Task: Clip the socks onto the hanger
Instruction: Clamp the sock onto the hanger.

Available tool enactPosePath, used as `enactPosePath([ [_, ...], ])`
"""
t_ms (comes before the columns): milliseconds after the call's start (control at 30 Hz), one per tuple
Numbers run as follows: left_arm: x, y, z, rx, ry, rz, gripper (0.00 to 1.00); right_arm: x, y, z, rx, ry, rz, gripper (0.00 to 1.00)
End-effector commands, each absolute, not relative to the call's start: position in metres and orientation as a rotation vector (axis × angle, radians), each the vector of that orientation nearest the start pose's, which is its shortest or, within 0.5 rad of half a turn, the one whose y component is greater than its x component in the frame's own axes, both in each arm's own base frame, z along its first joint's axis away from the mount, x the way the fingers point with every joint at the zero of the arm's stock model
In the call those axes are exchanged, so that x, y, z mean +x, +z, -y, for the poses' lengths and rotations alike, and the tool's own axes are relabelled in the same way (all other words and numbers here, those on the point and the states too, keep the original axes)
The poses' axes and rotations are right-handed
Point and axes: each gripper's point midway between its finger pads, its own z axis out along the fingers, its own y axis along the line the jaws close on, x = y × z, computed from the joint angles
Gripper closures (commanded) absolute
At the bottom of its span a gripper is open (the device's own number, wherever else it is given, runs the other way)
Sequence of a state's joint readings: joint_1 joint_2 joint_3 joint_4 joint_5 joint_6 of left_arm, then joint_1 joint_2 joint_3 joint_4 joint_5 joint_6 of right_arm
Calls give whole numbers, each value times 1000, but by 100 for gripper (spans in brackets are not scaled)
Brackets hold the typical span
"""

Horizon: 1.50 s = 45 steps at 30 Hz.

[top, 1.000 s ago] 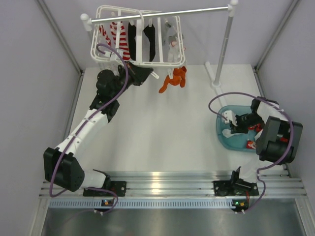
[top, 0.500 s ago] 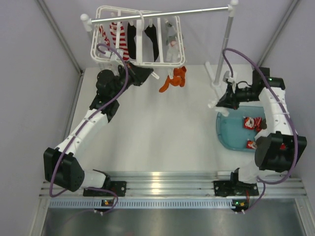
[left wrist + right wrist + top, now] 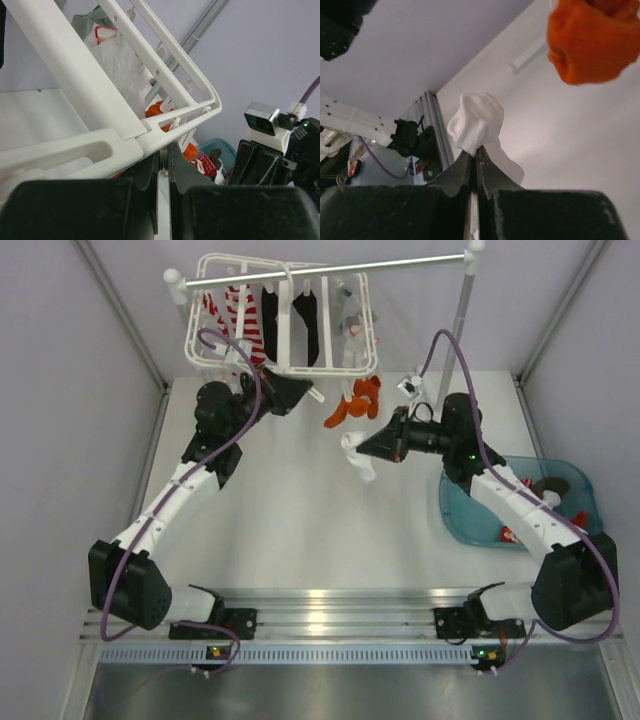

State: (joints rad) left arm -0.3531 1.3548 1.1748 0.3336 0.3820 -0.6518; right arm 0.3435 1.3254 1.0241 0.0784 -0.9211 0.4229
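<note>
Swung over from the bin (image 3: 447, 512), the right fingers (image 3: 461, 171) pinch a white sock (image 3: 475, 122) bunched above their tips; the left fingers (image 3: 146, 175) clamp the hanger (image 3: 70, 65); feed the cuff squarely into a free clip.

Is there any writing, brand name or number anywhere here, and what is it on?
No readable text anywhere.
Red mark on the pale sock hanging from the hanger: too blurred to read.
Print on the red-and-white sock in the tub: too small to read.
</note>
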Motion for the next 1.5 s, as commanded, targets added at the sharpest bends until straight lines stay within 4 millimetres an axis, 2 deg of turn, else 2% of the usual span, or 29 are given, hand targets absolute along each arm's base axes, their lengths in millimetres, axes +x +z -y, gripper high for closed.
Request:
enactPosePath([
  [0, 378, 402, 239, 159, -1107, -1491, 100, 307, 362, -285, -496, 1402, -1578, 100],
  [67, 377, 402, 240, 164, -1112, -1491, 100, 317, 361, -291, -462, 1408, -1588, 100],
  [233, 377, 400, 241, 165, -1122, -1498, 100, 339, 374, -298, -405, 1390, -1566, 100],
  [467, 378, 400, 244, 170, -1139, -1497, 100, 354, 372, -306, -392, 1397, -1575, 100],
  [1033, 380, 398, 246, 168, -1150, -1501, 100, 351, 367, -323, -451, 1387, -1589, 100],
  [1333, 378, 400, 245, 169, -1151, -1494, 100, 356, 349, -318, -437, 1310, -1654, 100],
  [1467, 379, 398, 246, 168, -1154, -1499, 100, 358, 357, -322, -441, 1342, -1629, 100],
])
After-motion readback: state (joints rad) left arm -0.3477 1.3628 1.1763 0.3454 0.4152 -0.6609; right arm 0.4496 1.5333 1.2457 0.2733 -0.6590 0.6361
